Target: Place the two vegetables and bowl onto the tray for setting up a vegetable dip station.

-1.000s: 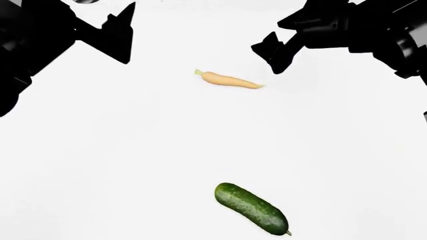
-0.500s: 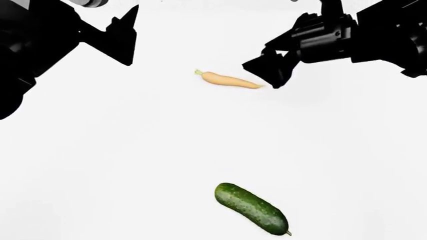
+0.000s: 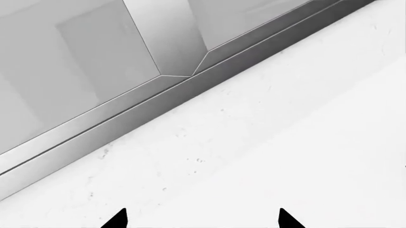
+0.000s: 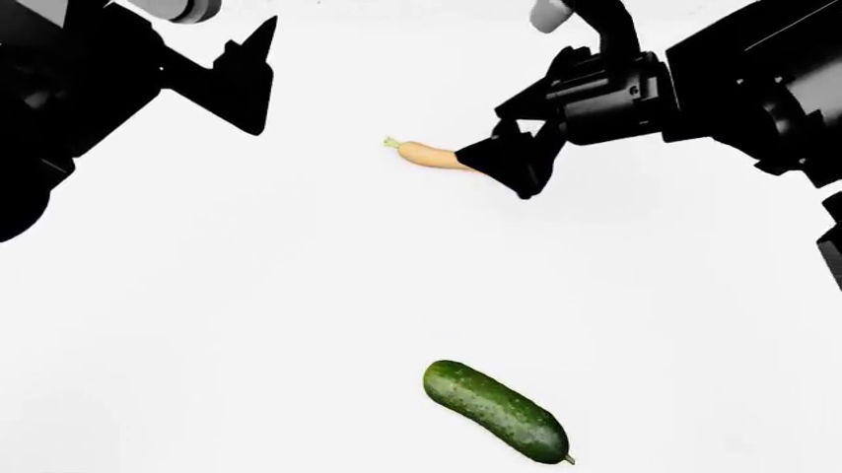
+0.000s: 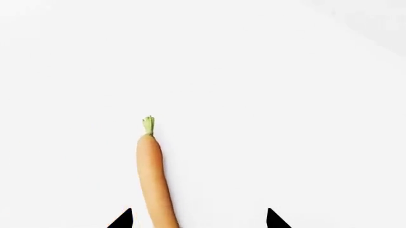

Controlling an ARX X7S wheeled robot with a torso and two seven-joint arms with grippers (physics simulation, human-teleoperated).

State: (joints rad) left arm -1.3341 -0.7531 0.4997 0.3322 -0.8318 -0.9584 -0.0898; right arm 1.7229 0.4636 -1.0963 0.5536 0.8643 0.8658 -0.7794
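A pale-orange carrot [image 4: 427, 154] with a green stub lies on the white table, its thin end hidden behind my right gripper [image 4: 507, 163]. That gripper is open and hovers over the carrot's tip. In the right wrist view the carrot [image 5: 153, 178] runs between the spread fingertips [image 5: 124, 219], closer to one of them. A dark green bumpy cucumber [image 4: 496, 409] lies near the front edge of the head view. My left gripper [image 4: 250, 84] is open at the upper left, far from both vegetables. The bowl and the tray are out of view.
In the left wrist view a grey metal ledge [image 3: 133, 114] with panels behind it runs along the edge of the white table [image 3: 285, 142].
My right gripper has moved left and down from the upper right until it sits over the carrot's thin end. The left arm shifted slightly. Carrot and cucumber have not moved.
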